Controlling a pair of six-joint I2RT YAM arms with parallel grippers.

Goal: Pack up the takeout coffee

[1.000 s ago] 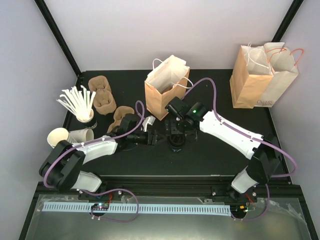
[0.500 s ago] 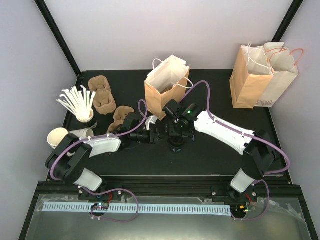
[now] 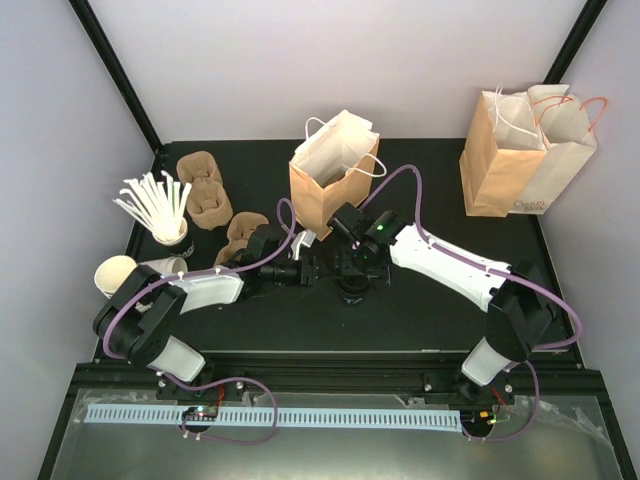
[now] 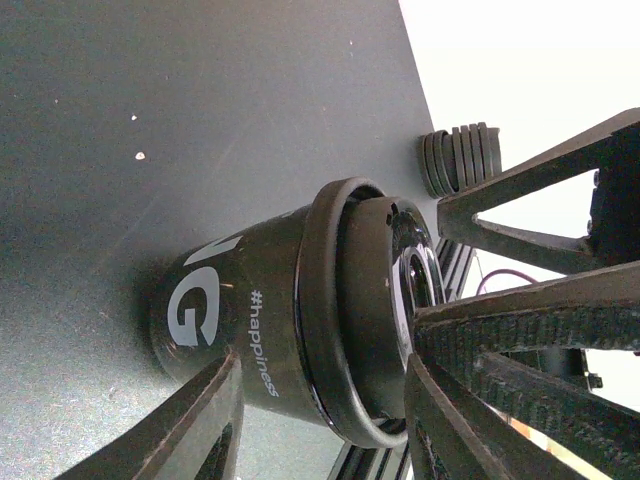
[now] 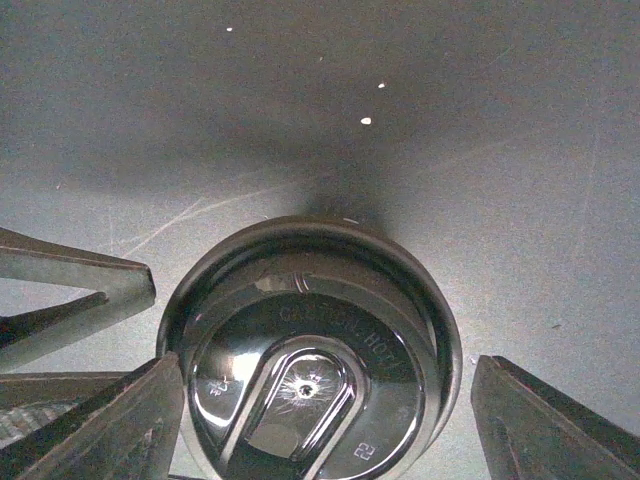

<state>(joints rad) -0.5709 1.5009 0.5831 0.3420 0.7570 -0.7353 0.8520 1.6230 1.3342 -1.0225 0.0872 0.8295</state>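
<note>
Takeout coffee: upright on bench | right wrist gives us the glossy lid, right pincer apart astride it | left wrist adds the printed band, left pincer apart, contact unclear to us.

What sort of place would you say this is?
Most likely a robotics test cell staged as a coffee takeout counter: two robot arms at a black table inside plain white walls, with brown paper bags, pulp cup carriers and a lidded coffee cup.
</note>
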